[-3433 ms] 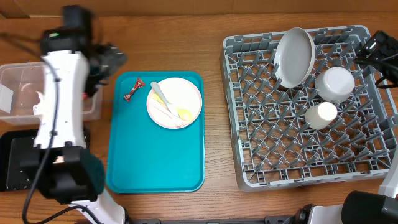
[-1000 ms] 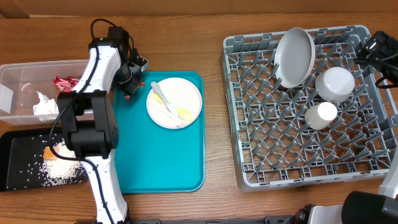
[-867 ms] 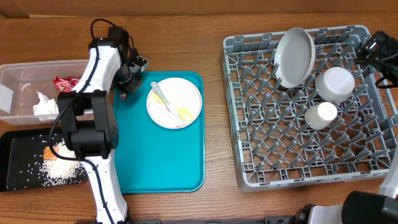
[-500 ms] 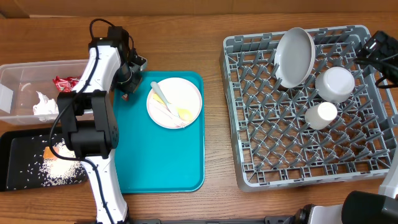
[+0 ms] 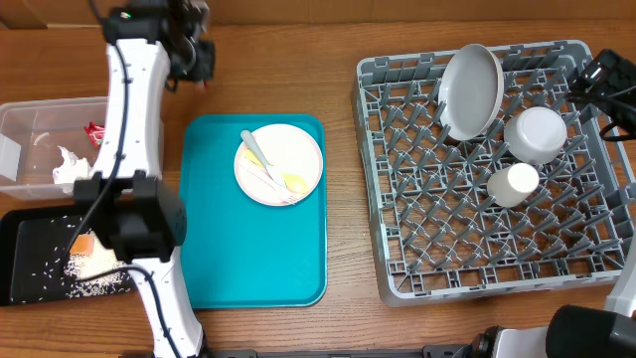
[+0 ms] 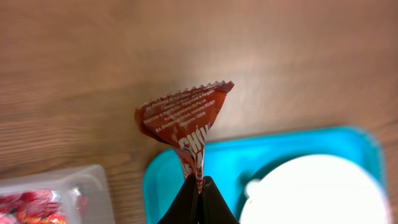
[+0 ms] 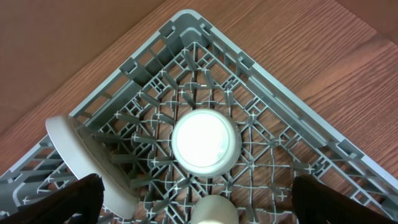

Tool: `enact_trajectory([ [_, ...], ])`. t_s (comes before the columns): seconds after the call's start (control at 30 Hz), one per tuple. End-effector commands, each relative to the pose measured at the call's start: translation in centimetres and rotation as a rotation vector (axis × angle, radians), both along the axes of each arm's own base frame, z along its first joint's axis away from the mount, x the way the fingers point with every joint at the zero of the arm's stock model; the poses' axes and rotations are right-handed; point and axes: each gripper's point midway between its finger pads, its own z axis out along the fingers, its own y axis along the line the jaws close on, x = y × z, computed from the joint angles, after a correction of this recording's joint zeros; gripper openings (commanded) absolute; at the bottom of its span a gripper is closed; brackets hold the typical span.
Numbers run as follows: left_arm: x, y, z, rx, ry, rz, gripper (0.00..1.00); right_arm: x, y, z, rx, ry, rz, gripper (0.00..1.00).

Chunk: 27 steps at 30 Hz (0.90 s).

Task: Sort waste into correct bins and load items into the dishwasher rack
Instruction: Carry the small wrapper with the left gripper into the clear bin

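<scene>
My left gripper point(image 6: 199, 182) is shut on the bottom tip of a shiny red wrapper point(image 6: 183, 118), which hangs in the air above the wood just beyond the teal tray's point(image 6: 221, 162) back left corner. From overhead the left gripper point(image 5: 192, 58) is raised near the back edge, right of the clear tub point(image 5: 30, 111). That tub holds another red wrapper point(image 5: 94, 129) and a white napkin point(image 5: 68, 167). A white plate point(image 5: 279, 164) with a fork and yellow scraps point(image 5: 290, 181) lies on the teal tray. My right gripper point(image 7: 199, 205) stands open over the grey rack point(image 5: 487, 268).
The black tray point(image 5: 20, 273) at front left holds rice point(image 5: 94, 265) and an orange cube point(image 5: 82, 245). In the rack sit an upright plate point(image 5: 471, 89), a bowl point(image 5: 535, 132) and a cup point(image 5: 512, 184). My left arm runs along the teal tray's left side.
The left gripper shut on the red wrapper at the teal tray's back left corner and lifted it up and toward the back. The right arm stayed still.
</scene>
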Motion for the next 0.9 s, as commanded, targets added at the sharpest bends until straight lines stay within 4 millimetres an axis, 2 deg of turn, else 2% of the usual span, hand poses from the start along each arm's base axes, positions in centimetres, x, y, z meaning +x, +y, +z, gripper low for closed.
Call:
enact_trajectory([
  [0.0,-0.8,4.3,4.8,-0.081,-0.084,0.293,0.04,0.0,-0.1,1.3,-0.022,-0.03,-0.001,1.0],
  [0.17,-3.6,10.8,3.7,-0.155,-0.003,0.585,0.04,0.0,-0.1,1.3,-0.022,-0.03,-0.001,1.0],
  [0.33,-6.3,16.7,2.9,-0.199,0.034,0.8,0.04,0.0,-0.1,1.3,-0.022,-0.03,-0.001,1.0],
  [0.37,-6.7,17.7,2.8,-0.202,0.034,0.824,0.11,0.0,-0.1,1.3,-0.022,-0.03,-0.001,1.0],
  [0.43,-7.5,19.5,2.5,-0.203,0.041,0.864,0.14,0.0,-0.1,1.3,-0.022,-0.03,-0.001,1.0],
  [0.5,-8.4,21.1,2.0,-0.205,0.052,0.903,0.33,0.0,-0.1,1.3,-0.022,-0.03,-0.001,1.0],
  [0.53,-8.7,21.6,1.8,-0.206,0.058,0.915,0.42,0.0,-0.1,1.3,-0.022,-0.03,-0.001,1.0],
  [0.57,-9.1,22.0,1.7,-0.207,0.063,0.926,0.58,0.0,-0.1,1.3,-0.022,-0.03,-0.001,1.0],
  [0.63,-9.5,22.5,1.3,-0.213,0.076,0.939,1.0,0.0,-0.1,1.3,-0.022,-0.03,-0.001,1.0],
  [0.73,-9.9,22.4,1.1,-0.219,0.095,0.944,1.0,0.0,-0.1,1.3,-0.022,-0.03,-0.001,1.0],
  [0.87,-9.4,20.1,1.1,-0.329,0.124,0.882,1.0,0.0,-0.1,1.3,-0.022,-0.03,-0.001,1.0],
])
